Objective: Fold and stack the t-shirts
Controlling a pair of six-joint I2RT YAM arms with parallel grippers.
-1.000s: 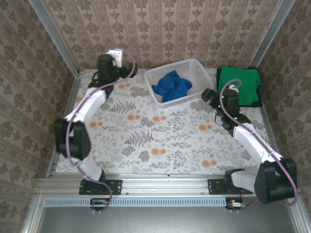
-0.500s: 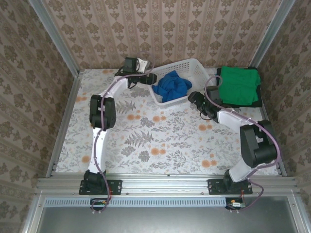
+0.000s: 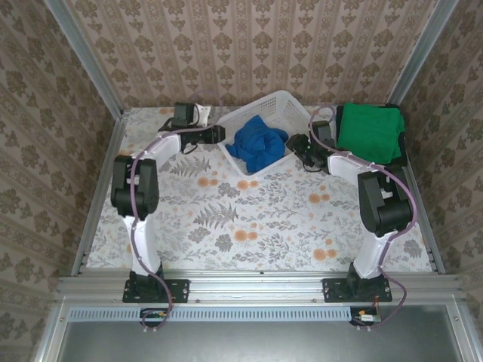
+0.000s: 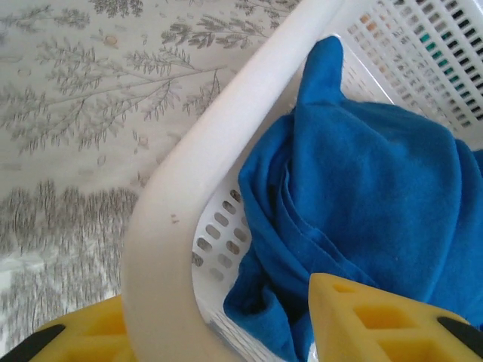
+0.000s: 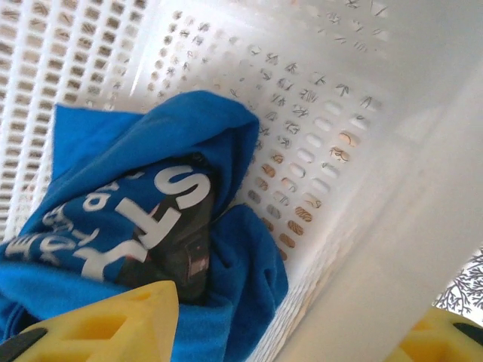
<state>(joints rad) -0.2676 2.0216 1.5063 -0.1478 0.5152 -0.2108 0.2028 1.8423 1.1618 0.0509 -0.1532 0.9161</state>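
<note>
A royal-blue t-shirt (image 3: pixel 256 147) with white lettering (image 5: pixel 162 204) lies crumpled in the white lattice basket (image 3: pixel 281 102). A folded bright-green t-shirt (image 3: pixel 370 132) lies at the back right on a dark one (image 3: pixel 403 157). My left gripper (image 3: pixel 219 134) straddles the basket's left rim (image 4: pixel 173 226): one yellow finger (image 4: pixel 83 335) outside, the other (image 4: pixel 377 320) inside over blue cloth, with a gap to the wall. My right gripper (image 3: pixel 296 143) straddles the right rim (image 5: pixel 377 264) the same way, its inner finger (image 5: pixel 113 324) over the shirt. Both are partly closed but open.
The basket stands askew at the back middle of the floral table (image 3: pixel 249 219). Metal frame rails (image 3: pixel 98 188) and wallpapered walls close in the table's sides and back. The green stack lies just right of my right arm (image 3: pixel 381 204).
Both arms swung in from the sides to the basket's rims and their jaws narrowed. The basket shifted left and turned.
</note>
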